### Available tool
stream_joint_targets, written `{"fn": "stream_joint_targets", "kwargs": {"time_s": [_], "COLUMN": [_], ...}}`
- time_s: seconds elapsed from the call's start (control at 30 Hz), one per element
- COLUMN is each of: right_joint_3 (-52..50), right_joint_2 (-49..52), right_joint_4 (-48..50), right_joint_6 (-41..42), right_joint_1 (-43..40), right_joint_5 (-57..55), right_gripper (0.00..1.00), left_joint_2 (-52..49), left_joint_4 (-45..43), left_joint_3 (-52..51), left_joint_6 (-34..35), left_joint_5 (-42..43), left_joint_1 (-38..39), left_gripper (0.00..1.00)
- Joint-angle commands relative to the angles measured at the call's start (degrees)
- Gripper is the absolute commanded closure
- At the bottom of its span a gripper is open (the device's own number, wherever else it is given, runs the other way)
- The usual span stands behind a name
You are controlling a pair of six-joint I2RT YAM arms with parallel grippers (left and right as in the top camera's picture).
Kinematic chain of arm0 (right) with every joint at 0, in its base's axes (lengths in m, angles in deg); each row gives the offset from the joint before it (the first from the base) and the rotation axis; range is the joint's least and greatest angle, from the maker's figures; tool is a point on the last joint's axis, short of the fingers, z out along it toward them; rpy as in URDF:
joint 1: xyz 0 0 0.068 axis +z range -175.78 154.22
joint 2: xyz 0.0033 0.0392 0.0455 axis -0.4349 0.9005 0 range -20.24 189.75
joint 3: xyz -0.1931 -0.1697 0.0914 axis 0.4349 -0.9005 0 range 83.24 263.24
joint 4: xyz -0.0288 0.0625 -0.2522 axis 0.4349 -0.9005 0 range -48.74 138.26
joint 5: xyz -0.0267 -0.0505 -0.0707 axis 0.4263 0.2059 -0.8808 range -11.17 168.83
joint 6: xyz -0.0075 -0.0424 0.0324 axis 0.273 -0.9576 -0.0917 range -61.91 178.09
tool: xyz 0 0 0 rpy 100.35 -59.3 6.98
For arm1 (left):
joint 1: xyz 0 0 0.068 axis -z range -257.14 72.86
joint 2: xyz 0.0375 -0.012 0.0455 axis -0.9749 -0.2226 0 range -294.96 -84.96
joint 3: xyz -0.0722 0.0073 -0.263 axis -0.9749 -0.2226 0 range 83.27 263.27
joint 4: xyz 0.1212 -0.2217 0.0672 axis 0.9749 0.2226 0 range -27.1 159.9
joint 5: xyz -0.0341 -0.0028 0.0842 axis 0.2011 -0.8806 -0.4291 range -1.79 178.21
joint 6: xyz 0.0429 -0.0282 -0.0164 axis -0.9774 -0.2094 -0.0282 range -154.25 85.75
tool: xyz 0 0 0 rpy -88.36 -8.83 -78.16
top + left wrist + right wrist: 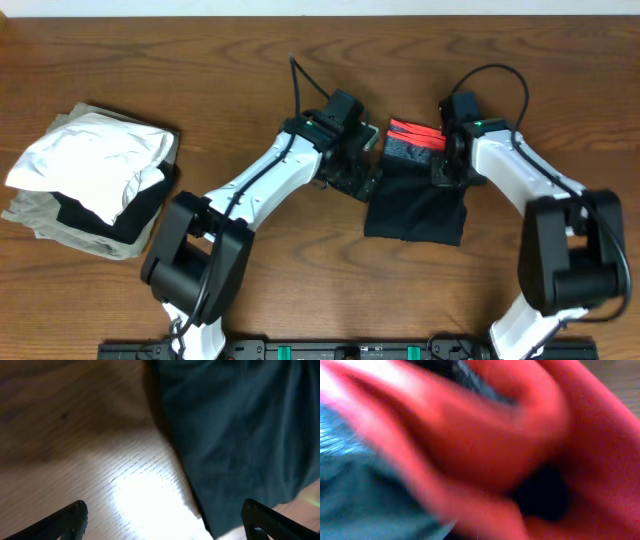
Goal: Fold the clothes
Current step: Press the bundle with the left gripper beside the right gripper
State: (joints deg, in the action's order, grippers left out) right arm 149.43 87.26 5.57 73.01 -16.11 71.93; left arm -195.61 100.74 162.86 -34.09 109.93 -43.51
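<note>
The clothes (415, 210), black trousers, lie folded into a compact block at mid-table, with the red-and-grey waistband (415, 135) at the far end. My left gripper (362, 172) hovers at their left edge. In the left wrist view it (165, 512) stands open over bare wood, with the dark fabric (235, 435) reaching between the fingers on the right. My right gripper (447, 168) sits at the trousers' upper right edge beside the waistband. Blurred red waistband fabric (520, 445) bunches right against the right wrist camera and hides the fingers; the gripper is shut on this cloth.
A pile of other garments lies at the table's left: a white shirt (90, 160) on top of a khaki-olive piece (40, 215) with dark cloth between. A wooden table (300, 280) carries everything, and both arm bases stand at its near edge.
</note>
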Motion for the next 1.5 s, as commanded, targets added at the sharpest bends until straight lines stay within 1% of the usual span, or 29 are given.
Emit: {"fn": "stream_joint_targets", "kwargs": {"time_s": [0.0, 0.1, 0.4, 0.57, 0.67, 0.97, 1.1, 1.13, 1.23, 1.33, 1.4, 1.43, 1.47], "right_joint_3": [-0.4, -0.4, -0.4, -0.4, -0.4, -0.4, -0.4, -0.4, -0.4, -0.4, -0.4, -0.4, -0.4], "right_joint_2": [2.7, 4.1, 4.5, 4.5, 4.5, 4.5, 4.5, 4.5, 4.5, 4.5, 4.5, 4.5, 4.5], "right_joint_4": [0.6, 0.9, 1.6, 1.7, 2.0, 1.6, 1.4, 1.4, 1.3, 1.3, 1.2, 1.1, 1.1], "right_joint_6": [1.8, 1.8, 1.8, 1.8, 1.8, 1.8, 1.8, 1.8, 1.8, 1.8, 1.8, 1.8, 1.8], "right_joint_1": [-0.8, -0.8, -0.8, -0.8, -0.8, -0.8, -0.8, -0.8, -0.8, -0.8, -0.8, -0.8, -0.8], "right_joint_5": [-1.7, -1.7, -1.5, -1.5, -1.4, -1.2, -1.2, -1.2, -1.2, -1.2, -1.2, -1.2, -1.2], "right_gripper": [0.99, 0.99, 0.99, 0.99, 0.99, 0.99, 0.99, 0.99, 0.99, 0.99, 0.99, 0.99, 0.99], "left_joint_2": [-2.0, -3.4, -8.6, -9.3, -9.3, -9.3, -9.3, -9.3, -9.3, -9.3, -9.3, -9.3, -9.3], "left_joint_4": [-1.0, -2.4, -6.1, -7.9, -9.3, -11.9, -12.8, -12.9, -13.3, -13.4, -13.3, -13.3, -13.3], "left_joint_3": [-0.5, -0.5, -0.5, -0.5, -0.5, -0.5, -0.5, -0.5, -0.5, -0.5, -0.5, -0.5, -0.5], "left_joint_6": [-0.6, -0.6, -0.5, -0.5, -0.5, -0.5, -0.5, -0.5, -0.5, -0.5, -0.5, -0.5, -0.5], "left_joint_5": [0.4, 0.7, 10.8, 13.2, 17.2, 17.5, 17.5, 17.5, 17.5, 17.4, 16.6, 16.2, 16.2], "left_joint_1": [0.5, 0.6, 1.5, 3.5, 5.2, 11.1, 12.0, 12.0, 12.0, 12.0, 12.0, 12.0, 12.0], "left_gripper": [0.02, 0.02, 0.02, 0.02, 0.02, 0.02, 0.02, 0.06, 0.25, 0.47, 0.73, 0.81, 0.86]}}
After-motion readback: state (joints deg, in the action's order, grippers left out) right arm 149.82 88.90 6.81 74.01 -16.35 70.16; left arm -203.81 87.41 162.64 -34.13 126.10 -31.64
